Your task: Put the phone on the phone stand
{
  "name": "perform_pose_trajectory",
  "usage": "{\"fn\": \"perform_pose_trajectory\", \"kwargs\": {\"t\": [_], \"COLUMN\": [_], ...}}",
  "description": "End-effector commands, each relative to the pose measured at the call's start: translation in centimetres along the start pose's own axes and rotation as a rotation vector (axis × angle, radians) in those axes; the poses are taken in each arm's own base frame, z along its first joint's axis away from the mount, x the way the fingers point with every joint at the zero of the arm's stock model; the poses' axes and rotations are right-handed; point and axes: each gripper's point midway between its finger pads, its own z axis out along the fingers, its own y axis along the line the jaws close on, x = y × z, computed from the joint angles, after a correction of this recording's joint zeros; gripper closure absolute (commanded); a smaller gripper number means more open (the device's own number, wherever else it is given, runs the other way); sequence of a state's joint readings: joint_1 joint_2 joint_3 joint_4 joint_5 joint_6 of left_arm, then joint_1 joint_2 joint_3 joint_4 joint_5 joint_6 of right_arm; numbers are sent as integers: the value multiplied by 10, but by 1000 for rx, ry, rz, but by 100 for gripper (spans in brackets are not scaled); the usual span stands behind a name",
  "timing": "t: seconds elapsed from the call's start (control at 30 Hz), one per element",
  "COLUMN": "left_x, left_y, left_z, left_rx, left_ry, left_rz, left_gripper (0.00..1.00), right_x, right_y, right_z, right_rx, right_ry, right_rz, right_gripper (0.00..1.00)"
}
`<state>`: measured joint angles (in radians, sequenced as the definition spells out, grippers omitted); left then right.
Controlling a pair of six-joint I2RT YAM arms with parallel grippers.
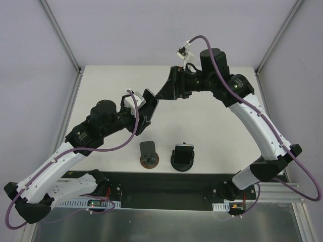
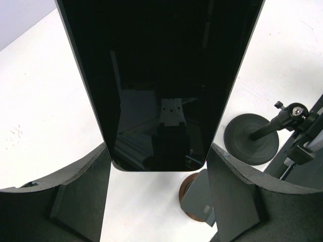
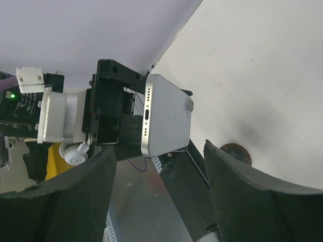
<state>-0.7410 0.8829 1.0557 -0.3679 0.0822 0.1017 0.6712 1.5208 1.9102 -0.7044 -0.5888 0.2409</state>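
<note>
The left hand (image 2: 159,154) is clamped on the phone (image 2: 159,75), one finger (image 2: 75,196) pressed against each long edge near the phone's camera end. The black glass screen faces the left wrist camera. The phone is held in the air above the white counter (image 1: 108,80), at about the middle of it, and rests on neither stand.

The right hand (image 3: 159,151) faces the left one from the far right. Its fingers (image 3: 237,191) are spread apart with nothing gripped between them. In the right wrist view the phone's silver back and its bottom edge with the charging port lie just beyond the gap. Whether the fingertips touch the phone cannot be told.

Nearer than both hands, close to the near edge of the counter, two phone stands sit side by side but apart. The one on the left has a round brown base (image 1: 149,160) and a dark grey cradle. The one on the right is the black phone stand (image 1: 182,157) with a round black base. Both stand upright with no phone in them.
</note>
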Motion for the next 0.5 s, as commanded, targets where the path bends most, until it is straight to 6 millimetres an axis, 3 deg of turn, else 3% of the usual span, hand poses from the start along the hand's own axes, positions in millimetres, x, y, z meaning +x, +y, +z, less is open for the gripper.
{"fn": "perform_pose_trajectory", "kwargs": {"t": [0.0,0.13,0.3,0.4,0.47], "left_x": [-13,-8,-3,0,1], "left_y": [-6,-4,-4,-3,1], "left_z": [1,3,6,7,7], "left_rx": [32,22,18,2,-22], "left_ry": [-50,-28,-7,9,16], "left_rz": [40,48,59,67,61], "left_gripper": [100,100,100,100,100], "right_x": [7,17,26,29,31], "right_y": [14,-1,-6,-7,-7], "right_z": [3,21,41,48,51], "right_rx": [-46,2,8,19,16], "right_ry": [57,108,158,176,182], "right_rz": [-11,-18,-21,-36,-44], "right_gripper": [31,38,49,58,71]}}
